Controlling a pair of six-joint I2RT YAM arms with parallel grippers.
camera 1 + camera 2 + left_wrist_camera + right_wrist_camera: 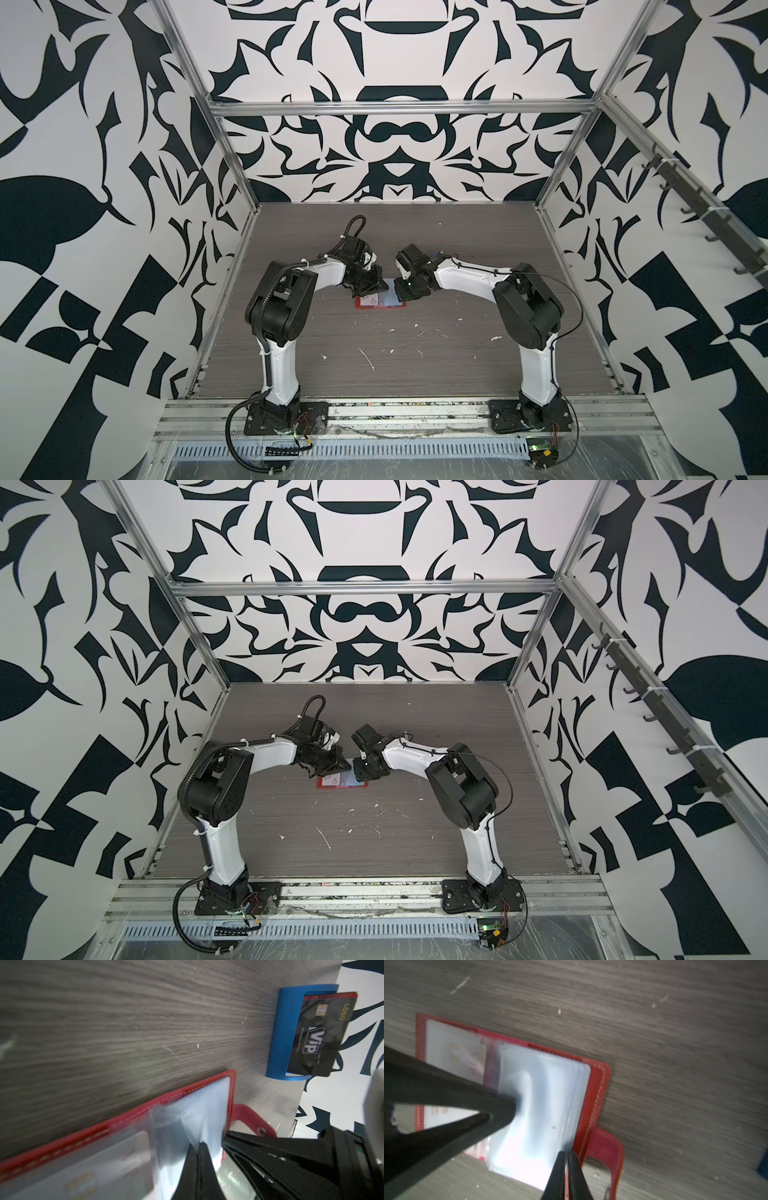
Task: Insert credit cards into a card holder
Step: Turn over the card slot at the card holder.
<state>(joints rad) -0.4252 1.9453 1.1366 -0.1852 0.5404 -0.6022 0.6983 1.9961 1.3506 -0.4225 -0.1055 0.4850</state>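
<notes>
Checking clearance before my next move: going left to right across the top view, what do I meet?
Left arm → left gripper → right gripper → right arm. The card holder lies under both gripper tips, so it has no clear place in the order.

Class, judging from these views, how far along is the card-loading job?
Done: one pale card sits in the open red leather-like card holder. In hand: left gripper and right gripper each pinch its clear plastic sleeves. Remaining: a black VIP card and a red-edged card behind it stand in the blue plastic stand.
</notes>
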